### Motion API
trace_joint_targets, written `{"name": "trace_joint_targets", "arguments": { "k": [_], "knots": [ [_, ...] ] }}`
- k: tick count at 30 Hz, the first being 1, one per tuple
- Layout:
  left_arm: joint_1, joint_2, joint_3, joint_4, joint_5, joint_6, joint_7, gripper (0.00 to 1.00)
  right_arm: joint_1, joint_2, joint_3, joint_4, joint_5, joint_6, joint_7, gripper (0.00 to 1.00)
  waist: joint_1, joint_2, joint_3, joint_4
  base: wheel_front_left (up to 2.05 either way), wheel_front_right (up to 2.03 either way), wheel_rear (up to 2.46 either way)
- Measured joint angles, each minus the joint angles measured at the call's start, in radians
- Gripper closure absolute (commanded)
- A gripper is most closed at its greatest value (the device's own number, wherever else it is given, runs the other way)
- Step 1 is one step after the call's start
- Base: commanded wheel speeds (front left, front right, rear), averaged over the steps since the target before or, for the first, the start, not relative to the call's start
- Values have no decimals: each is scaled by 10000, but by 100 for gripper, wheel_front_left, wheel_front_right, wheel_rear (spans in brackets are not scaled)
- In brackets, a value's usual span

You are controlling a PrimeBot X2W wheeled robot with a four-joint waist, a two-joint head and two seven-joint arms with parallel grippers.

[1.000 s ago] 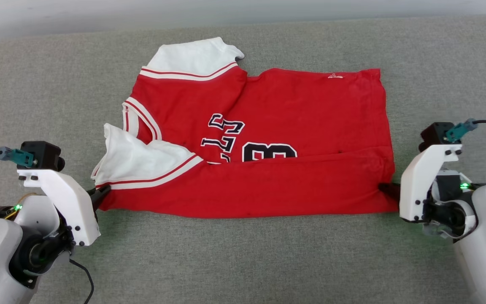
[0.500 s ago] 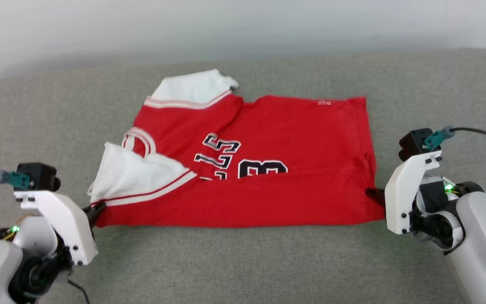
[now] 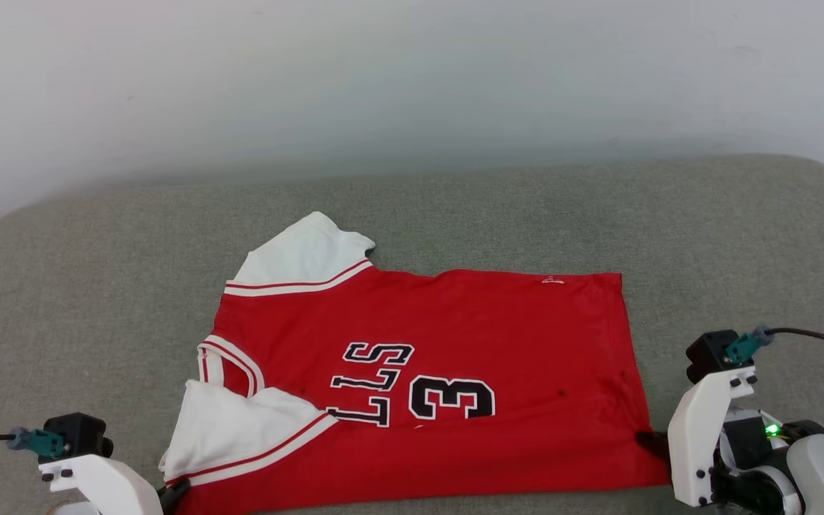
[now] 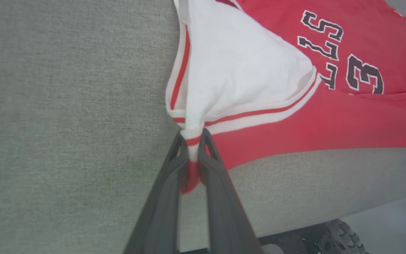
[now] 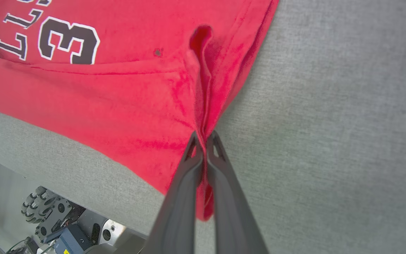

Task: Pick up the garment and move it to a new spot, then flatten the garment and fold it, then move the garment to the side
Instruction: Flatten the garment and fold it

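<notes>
Two clamps on garment: L gripper pinches sleeve cuff, R gripper pinches hem corner.

Grey fabric cushion, perhaps a sofa seat, before a pale wall.

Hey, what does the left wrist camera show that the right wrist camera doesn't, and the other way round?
Left wrist view: the left claw shut on the striped cuff of the white sleeve.
Right wrist view: the right claw shut on a pinched-up fold at the plain red edge of the shirt.
Both: the red shirt with its black number 3, lying on the grey cushion.
</notes>
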Motion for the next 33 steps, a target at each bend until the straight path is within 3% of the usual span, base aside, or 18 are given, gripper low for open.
{"name": "trace_joint_targets", "arguments": {
  "k": [1,2,3,4,12,15,21,27,33],
  "knots": [
    [140,-75,2,15,-73,-2,-56,100,171,29,-54,10,-58,0,-127,90,0,0,29,-1,0,0,0],
    [198,-203,8,59,-144,-10,-136,100,290,69,-71,23,-109,0,-247,51,0,0,63,-4,0,0,0],
    [238,-313,6,105,-224,-46,-167,64,374,178,-134,63,-69,0,-376,0,0,0,92,-11,0,0,0],
    [261,-368,17,148,-240,-56,-276,0,481,247,-157,69,-67,0,-568,0,0,0,124,-13,0,0,0],
    [-220,-272,343,322,286,-104,-1091,0,647,403,-343,-460,-449,0,-2966,0,0,0,341,-146,0,0,0],
    [-877,-209,500,226,869,21,-1638,0,560,504,-589,-1007,-1139,0,-4508,0,0,0,451,-287,0,0,0],
    [-2539,-199,675,326,1856,284,-2382,0,243,867,-1204,-1682,-2184,0,-6213,0,0,0,1022,-465,0,0,0],
    [-4732,-270,681,918,2228,-71,-2353,0,-458,1248,-1523,-2437,-2754,0,-6997,0,2,0,2157,-684,0,0,0],
    [-6956,-167,556,1755,2245,-675,-1373,0,-980,1674,-1651,-2978,-2936,0,-7304,0,3,0,3506,-1024,0,0,0]
  ]
}}
